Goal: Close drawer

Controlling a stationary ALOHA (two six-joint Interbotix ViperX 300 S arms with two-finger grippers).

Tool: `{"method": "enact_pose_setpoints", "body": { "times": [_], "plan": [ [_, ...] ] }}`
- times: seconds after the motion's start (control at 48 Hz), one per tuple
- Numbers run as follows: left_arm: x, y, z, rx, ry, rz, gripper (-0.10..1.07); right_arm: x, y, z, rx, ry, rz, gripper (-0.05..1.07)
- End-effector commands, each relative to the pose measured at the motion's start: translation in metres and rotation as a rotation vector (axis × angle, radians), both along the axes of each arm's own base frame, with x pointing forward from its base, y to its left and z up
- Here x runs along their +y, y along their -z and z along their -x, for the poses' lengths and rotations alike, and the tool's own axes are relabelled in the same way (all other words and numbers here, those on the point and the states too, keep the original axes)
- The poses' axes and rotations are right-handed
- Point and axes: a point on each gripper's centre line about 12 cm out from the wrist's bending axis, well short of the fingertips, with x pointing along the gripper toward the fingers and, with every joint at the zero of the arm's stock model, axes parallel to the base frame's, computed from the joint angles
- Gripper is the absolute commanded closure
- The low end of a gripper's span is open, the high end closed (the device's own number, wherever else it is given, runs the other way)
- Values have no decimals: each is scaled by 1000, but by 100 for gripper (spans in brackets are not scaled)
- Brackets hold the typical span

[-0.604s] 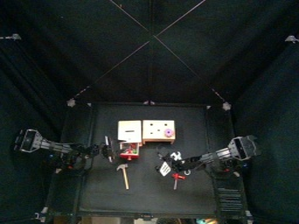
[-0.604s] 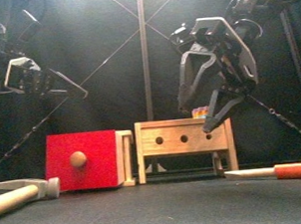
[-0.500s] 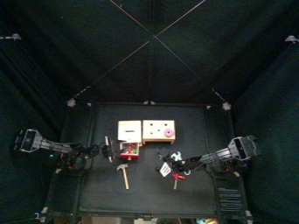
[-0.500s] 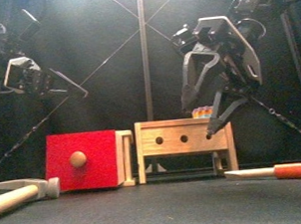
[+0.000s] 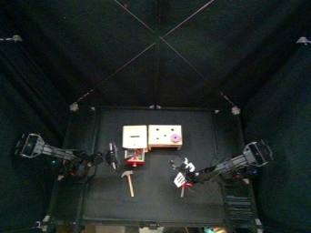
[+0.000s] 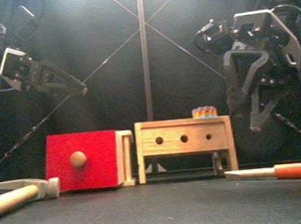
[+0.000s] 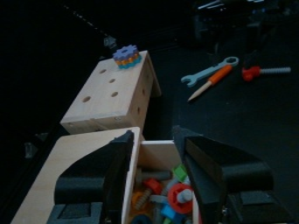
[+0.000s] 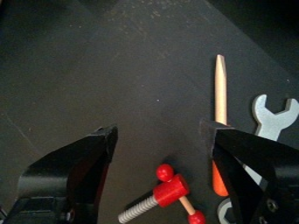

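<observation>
Two released hands: left hand (image 7: 156, 166) over the seemingly open drawer (image 7: 100, 171), right hand (image 8: 159, 157) apart.

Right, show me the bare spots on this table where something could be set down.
The back strip of the table, behind the two wooden boxes, lies bare, and so does the front edge beyond the hammer. The middle is crowded: the open drawer beside the left gripper, tools under the right gripper.
</observation>
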Motion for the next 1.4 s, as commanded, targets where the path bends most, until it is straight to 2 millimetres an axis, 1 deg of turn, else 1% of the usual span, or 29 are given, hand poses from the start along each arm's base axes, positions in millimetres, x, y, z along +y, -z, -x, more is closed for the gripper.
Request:
{"method": "enact_pose_setpoints", "body": {
  "times": [0.0,0.125,0.229,0.333,0.396,0.5,0.583,0.688,0.771,0.896,1.0,1.083,1.188,1.312,1.375],
  "plan": [
    [16,-8,-2,-51,-105,88,17,7,-19,-24,-97,-75,19,-1],
    [41,-9,2,-94,-266,235,18,3,-23,-47,-138,-120,72,0],
    [60,-16,3,-143,-368,302,21,0,-24,-68,-166,-154,124,0],
    [76,-25,2,-175,-421,319,29,-3,-26,-86,-188,-178,168,0],
    [85,-30,0,-174,-441,338,37,-5,-28,-94,-199,-189,195,0],
    [97,-31,-1,-157,-466,375,49,-10,-30,-104,-210,-193,231,0],
    [109,-33,-1,-157,-502,406,56,-15,-32,-110,-219,-190,246,0],
    [125,-36,0,-168,-555,434,58,-20,-31,-120,-220,-181,262,3],
    [140,-39,-1,-174,-591,451,58,-26,-31,-127,-225,-174,274,10],
    [154,-41,-11,-141,-591,495,58,-34,-31,-137,-229,-162,291,26],
    [168,-33,-19,-92,-604,546,58,-44,-28,-143,-224,-142,297,42],
    [179,-24,-23,-76,-639,576,58,-53,-25,-145,-215,-120,298,53],
    [187,-14,-33,-47,-654,623,58,-62,-21,-150,-209,-99,298,64],
    [192,-4,-42,4,-636,680,58,-62,-19,-156,-212,-101,290,71],
    [191,1,-44,34,-617,712,58,-58,-20,-159,-221,-107,287,72]
  ]
}}
